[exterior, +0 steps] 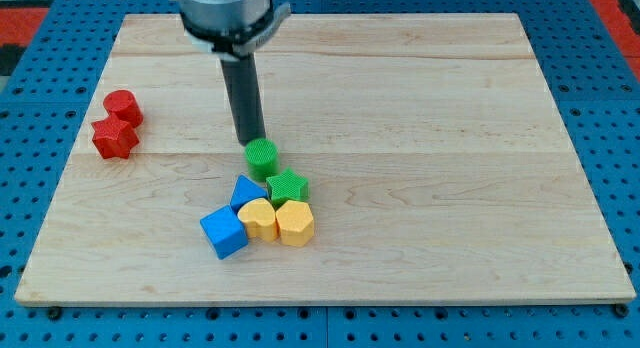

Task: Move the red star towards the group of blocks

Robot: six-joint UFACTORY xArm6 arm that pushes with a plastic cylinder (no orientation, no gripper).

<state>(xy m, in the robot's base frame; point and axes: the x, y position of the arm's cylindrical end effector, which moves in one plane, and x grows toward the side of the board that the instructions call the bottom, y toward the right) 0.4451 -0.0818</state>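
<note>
The red star (pixel 114 139) lies near the board's left edge, touching a red round block (pixel 122 106) just above it. The group sits at the lower middle: a green round block (pixel 262 157), a green star (pixel 288 185), a blue triangular block (pixel 246 193), a blue cube (pixel 224 232), a yellow heart-like block (pixel 260 218) and a yellow hexagonal block (pixel 295 223). My tip (pixel 250 140) stands just above the green round block, at its upper left edge, far to the right of the red star.
The wooden board (pixel 420 138) lies on a blue pegboard (pixel 620 138). The arm's dark mount (pixel 225 13) hangs over the board's top edge.
</note>
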